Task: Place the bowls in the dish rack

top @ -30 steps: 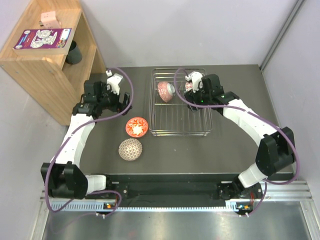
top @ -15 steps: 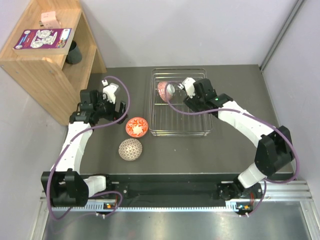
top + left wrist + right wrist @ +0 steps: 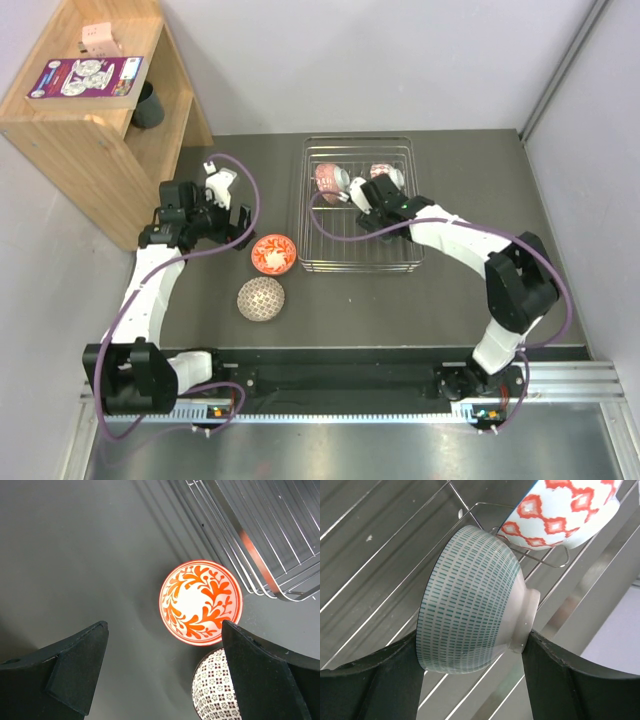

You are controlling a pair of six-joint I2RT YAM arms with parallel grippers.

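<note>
The grey-white bowl (image 3: 470,610) is being pinched, rim to foot, by the right gripper (image 3: 472,655) inside the dish rack (image 3: 357,267), beside the red-diamond bowl (image 3: 560,510). Seating it on edge between tines (image 3: 547,562) is being advised before release. The left gripper (image 3: 165,670) is being held spread.

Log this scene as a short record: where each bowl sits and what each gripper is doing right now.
rack: silver wire dish rack, holds white bowl with red diamonds tilted against a tine
right gripper: shut on grey-white bowl with teal dashes, inside the rack
table: red-orange floral bowl upright; beige-brown mesh-pattern bowl near it
left gripper: open, empty, apart from the red-orange floral bowl
</note>
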